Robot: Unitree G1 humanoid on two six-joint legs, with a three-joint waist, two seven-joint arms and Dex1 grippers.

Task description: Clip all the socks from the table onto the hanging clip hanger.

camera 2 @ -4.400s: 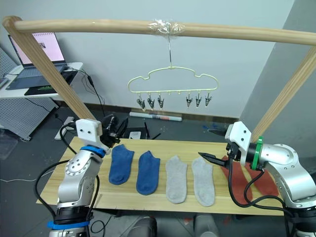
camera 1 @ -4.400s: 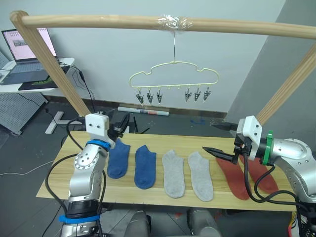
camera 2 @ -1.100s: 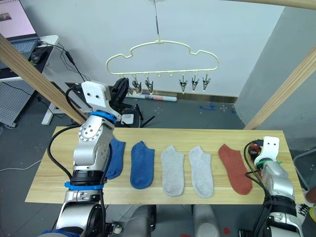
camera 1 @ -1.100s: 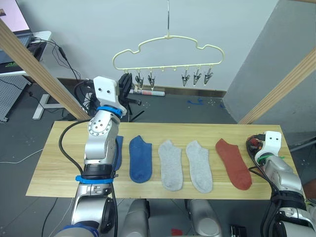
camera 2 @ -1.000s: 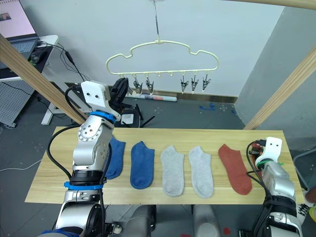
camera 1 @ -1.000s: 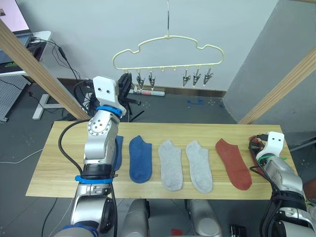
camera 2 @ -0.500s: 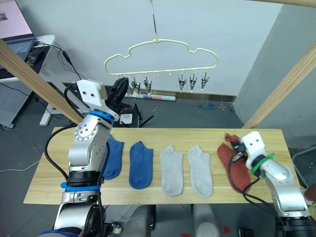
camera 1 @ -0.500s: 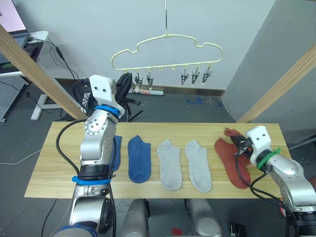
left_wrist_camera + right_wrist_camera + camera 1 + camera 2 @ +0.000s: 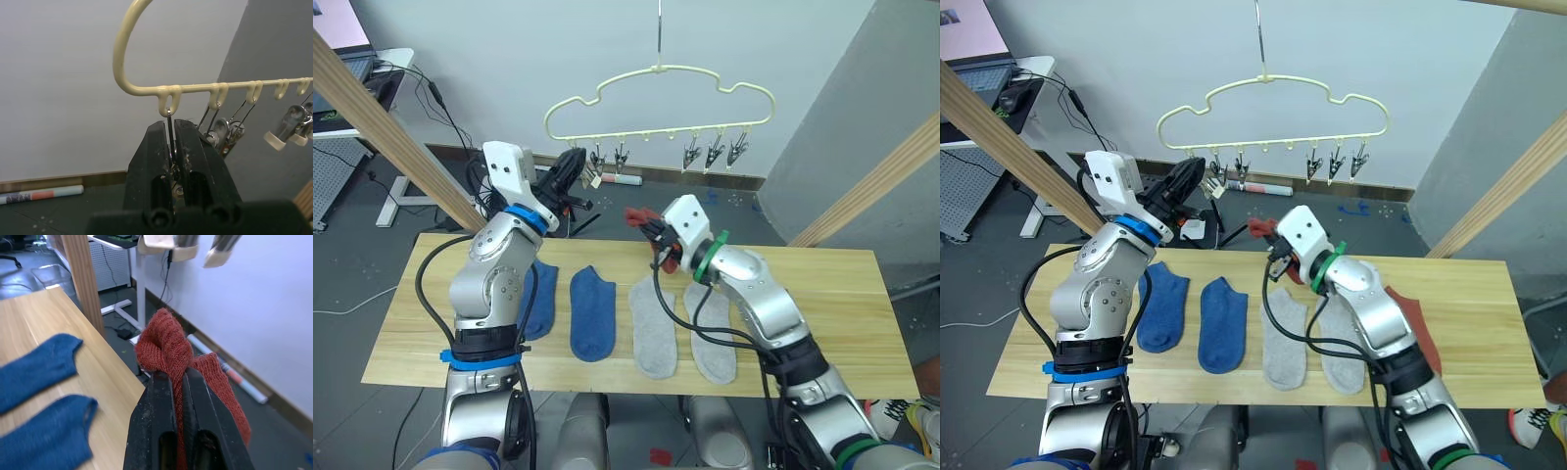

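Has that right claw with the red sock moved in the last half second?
Yes. The right claw, shut on a rust red sock, has swung from the table's right end toward the robot's left and up, now above the grey socks.

The left gripper (image 9: 172,142) pinches the end clip's wire (fingers closed) under the clip hanger (image 9: 146,88).

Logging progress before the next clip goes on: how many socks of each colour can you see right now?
Blue socks: 2, on the table
Grey socks: 2, on the table
Rust red socks: 2, one on the table, one in the right gripper
Total: 6
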